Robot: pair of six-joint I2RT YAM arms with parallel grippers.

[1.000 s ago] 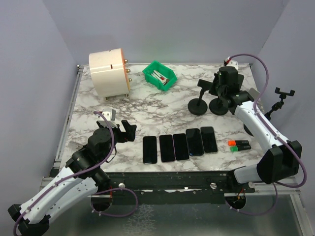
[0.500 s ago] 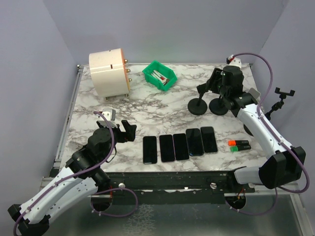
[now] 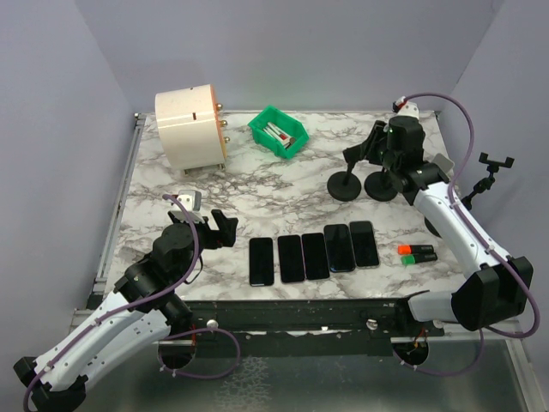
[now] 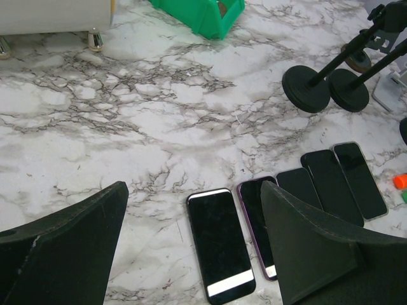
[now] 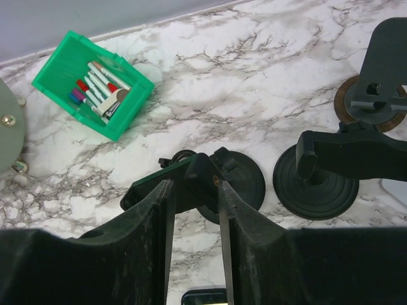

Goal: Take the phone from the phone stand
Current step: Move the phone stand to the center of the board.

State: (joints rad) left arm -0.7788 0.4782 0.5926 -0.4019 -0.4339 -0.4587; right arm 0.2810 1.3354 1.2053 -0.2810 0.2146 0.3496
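The phone (image 5: 152, 181), dark with a green edge, sits tilted in the clamp of the left phone stand (image 5: 245, 181). My right gripper (image 5: 193, 179) straddles it at the clamp, with its fingers partly open. From above, that gripper (image 3: 367, 153) hangs over the stand (image 3: 346, 185) at the back right. My left gripper (image 3: 214, 225) hovers at the front left, open and holding nothing. In its own view, the left gripper (image 4: 194, 187) looks down on the marble.
Several dark phones (image 3: 313, 255) lie in a row near the front edge. A second stand (image 3: 380, 185) with an empty clamp stands beside the first. A green bin (image 3: 277, 133) of pens and a white drum (image 3: 189, 127) sit at the back. Two markers (image 3: 418, 252) lie right.
My right gripper shifted slightly up and right at the stand; its jaws opened. The left arm has not moved.
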